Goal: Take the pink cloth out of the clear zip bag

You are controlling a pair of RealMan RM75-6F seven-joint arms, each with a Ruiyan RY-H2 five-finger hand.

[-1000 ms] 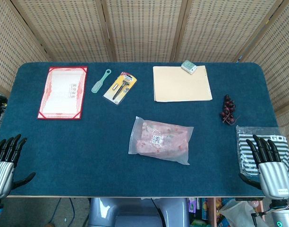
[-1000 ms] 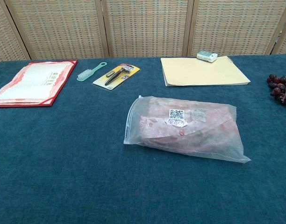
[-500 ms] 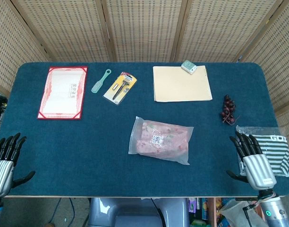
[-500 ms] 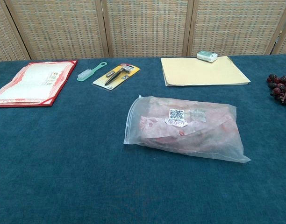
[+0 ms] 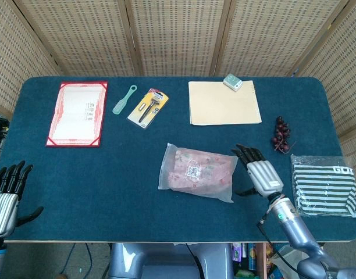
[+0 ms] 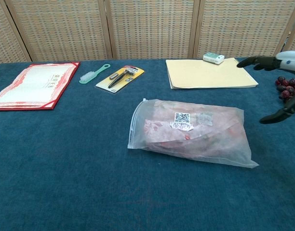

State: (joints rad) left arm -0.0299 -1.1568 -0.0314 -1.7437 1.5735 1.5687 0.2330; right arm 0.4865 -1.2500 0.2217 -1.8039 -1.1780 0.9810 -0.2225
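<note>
The clear zip bag [image 5: 198, 172] [image 6: 191, 132] lies flat in the middle of the table with the pink cloth [image 5: 208, 174] [image 6: 195, 137] folded inside it; a white QR label shows on top. My right hand [image 5: 258, 172] [image 6: 279, 82] hovers just right of the bag's right end, fingers spread and empty, not touching the bag. My left hand [image 5: 6, 194] stays at the table's front left corner, fingers apart, holding nothing; the chest view does not show it.
A red-bordered certificate [image 5: 77, 113], a green brush [image 5: 124, 99] and a packaged razor [image 5: 147, 107] lie at the back left. A tan folder [image 5: 223, 103] carries a small white-and-green packet [image 5: 232, 82]. Dark grapes [image 5: 281, 133] and a striped cloth [image 5: 324, 185] lie at right.
My right hand has swept left from the front right corner, off the striped cloth, to just beside the bag's right end. The left hand has sunk slightly. The bag has not moved.
</note>
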